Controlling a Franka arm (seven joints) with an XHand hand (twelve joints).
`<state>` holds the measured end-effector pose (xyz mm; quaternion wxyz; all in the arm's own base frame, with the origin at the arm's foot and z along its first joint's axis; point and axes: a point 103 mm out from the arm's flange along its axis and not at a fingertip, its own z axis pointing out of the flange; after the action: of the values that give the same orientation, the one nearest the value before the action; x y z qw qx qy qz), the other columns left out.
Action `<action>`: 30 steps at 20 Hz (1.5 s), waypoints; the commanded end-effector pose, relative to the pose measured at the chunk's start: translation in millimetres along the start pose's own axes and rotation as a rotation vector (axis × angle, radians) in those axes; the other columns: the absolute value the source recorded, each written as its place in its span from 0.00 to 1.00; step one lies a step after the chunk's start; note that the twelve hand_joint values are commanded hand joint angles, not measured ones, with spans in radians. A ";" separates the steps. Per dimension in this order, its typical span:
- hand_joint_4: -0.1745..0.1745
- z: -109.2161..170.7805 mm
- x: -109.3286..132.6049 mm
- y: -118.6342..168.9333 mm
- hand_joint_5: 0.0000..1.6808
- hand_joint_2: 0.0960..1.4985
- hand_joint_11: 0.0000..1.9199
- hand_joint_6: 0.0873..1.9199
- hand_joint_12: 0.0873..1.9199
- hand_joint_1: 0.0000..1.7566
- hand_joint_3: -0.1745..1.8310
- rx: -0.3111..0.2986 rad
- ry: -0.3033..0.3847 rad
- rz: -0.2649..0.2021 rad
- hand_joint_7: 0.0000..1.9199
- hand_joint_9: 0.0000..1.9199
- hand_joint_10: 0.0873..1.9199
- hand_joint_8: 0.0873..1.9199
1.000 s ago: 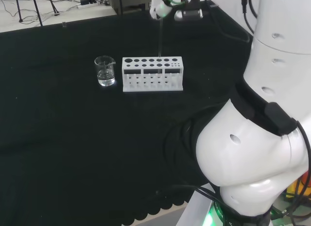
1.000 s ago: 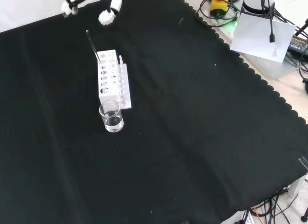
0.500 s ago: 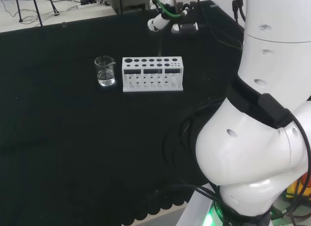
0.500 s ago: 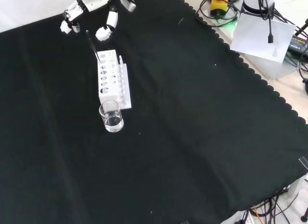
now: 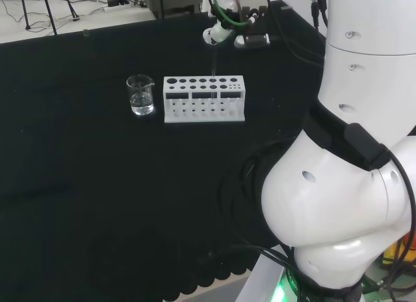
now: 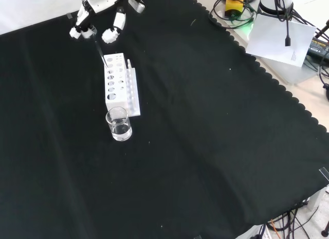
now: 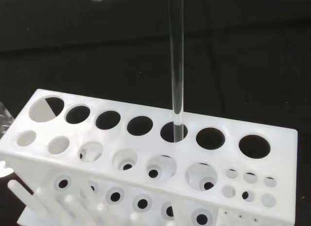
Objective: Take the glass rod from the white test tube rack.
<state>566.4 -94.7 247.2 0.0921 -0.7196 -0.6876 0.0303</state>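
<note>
My hand (image 6: 105, 5) hangs above the rack's far end, fingers (image 6: 82, 31) spread either side of the rod tip, not gripping. Glass rod (image 7: 176, 65) stands upright in white test tube rack (image 5: 204, 99). Black-clothed worktop (image 6: 205, 136); beaker (image 5: 140, 95) beside rack.

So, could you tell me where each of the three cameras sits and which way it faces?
Head view: behind and above the arm's base, looking over the white arm links at the white test tube rack and beaker.
Front view: in front of the arm, looking down on the cloth; the hand enters from the top, above the glass rod.
Wrist view: at the wrist, close on the rack and the rod standing in it.
All three share the rack and rod.
</note>
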 end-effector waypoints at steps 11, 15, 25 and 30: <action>0.00 4.9 8.9 6.9 0.31 0.52 0.49 0.42 0.65 0.49 0.41 0.001 -0.025 -0.028 0.52 0.61 0.45 0.50; 0.00 3.6 10.0 11.8 0.41 0.52 0.59 0.48 0.61 0.55 0.42 -0.009 -0.034 -0.025 0.54 0.67 0.44 0.51; 0.00 6.1 16.5 23.4 0.51 0.61 0.82 0.53 0.37 0.72 0.27 -0.039 -0.083 -0.013 0.54 0.76 0.50 0.62; 0.00 -2.3 24.6 18.2 0.56 0.51 0.80 0.47 0.37 0.73 0.39 -0.153 -0.086 -0.013 0.57 0.77 0.52 0.63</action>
<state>589.0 -79.8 239.7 0.0462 -0.7162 -0.6952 0.0400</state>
